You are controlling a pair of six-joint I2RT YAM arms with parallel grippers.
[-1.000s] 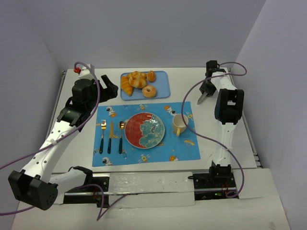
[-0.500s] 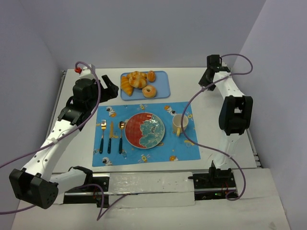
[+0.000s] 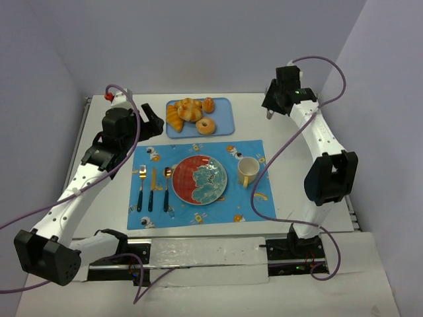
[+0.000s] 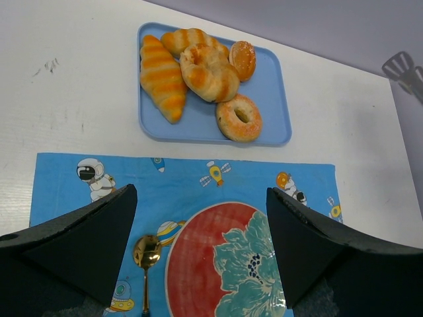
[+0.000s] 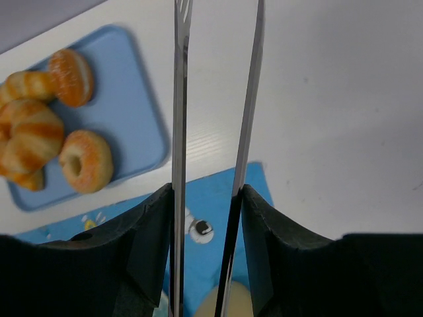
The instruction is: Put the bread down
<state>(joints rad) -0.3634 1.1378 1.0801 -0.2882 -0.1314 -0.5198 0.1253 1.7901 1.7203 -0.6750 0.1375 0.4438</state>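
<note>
The right gripper point(image 5: 206, 195) is seen pressed onto a pair of thin metal tongs point(image 5: 177, 132), whose two arms are pinched from outside by the black fingers point(image 5: 149, 251) and run forward with a narrow gap between them. In the overhead view this gripper point(image 3: 274, 105) is held above the far right part of the tabletop point(image 3: 291, 142), off the blue tray point(image 3: 223, 109). The left gripper point(image 4: 201, 191) is spread wide with nothing between its fingers, and it point(image 3: 151, 122) is held over the far left part of the tabletop, just beside the tray's left edge.

The bread point(image 4: 238, 117), a pale ring with a centre hole, is found lying flat on the tray toward its near right corner, just beside the pile of croissants point(image 4: 162, 78) and a small round bun point(image 4: 243, 59). The tray is set close to the far edge, about midway along it. Nearer to the arms, a blue placemat point(image 3: 251, 205) is laid out, on which a red and teal plate point(image 3: 199, 179), a yellow cup point(image 3: 248, 170) and gold cutlery point(image 3: 153, 188) are arranged.
</note>
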